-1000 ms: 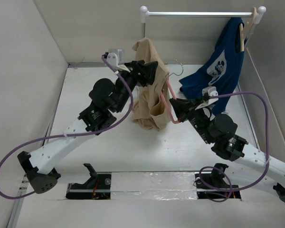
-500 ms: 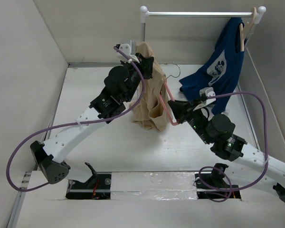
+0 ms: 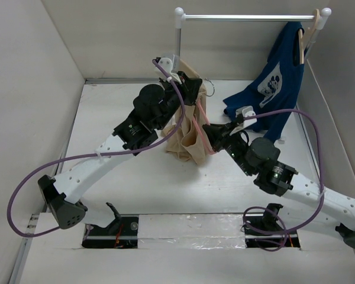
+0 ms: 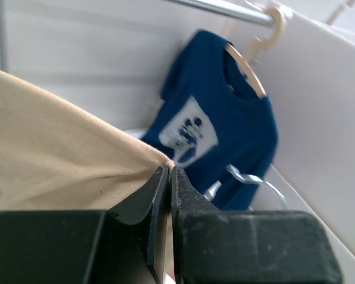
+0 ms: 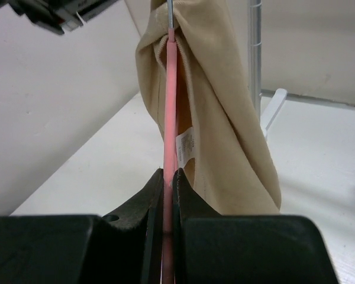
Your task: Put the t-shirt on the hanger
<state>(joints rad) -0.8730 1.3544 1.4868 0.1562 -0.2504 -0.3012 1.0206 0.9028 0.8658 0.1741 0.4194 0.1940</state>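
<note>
The tan t-shirt [image 3: 186,145] hangs bunched in mid-air above the table's middle, draped around the pink hanger [image 3: 201,135]. My left gripper [image 3: 196,89] is at the shirt's top and is shut on a fold of the tan fabric [image 4: 59,154]; its jaws [image 4: 169,170] are pressed together on the cloth's edge. My right gripper [image 3: 208,131] sits at the shirt's right side, shut on the hanger's pink bar [image 5: 170,106], which runs up between its jaws [image 5: 168,174] into the t-shirt [image 5: 225,106]. A white label shows inside the shirt.
A dark blue t-shirt [image 3: 278,83] with a white print hangs from a wooden hanger [image 3: 307,35] on the metal rail [image 3: 248,18] at the back right. The rail's metal post [image 3: 178,35] stands just behind the tan shirt. Walls enclose the left and right sides.
My left gripper has shut on the t-shirt's top and moved right and nearer. My right gripper has carried the hanger a little left, deeper into the shirt.
</note>
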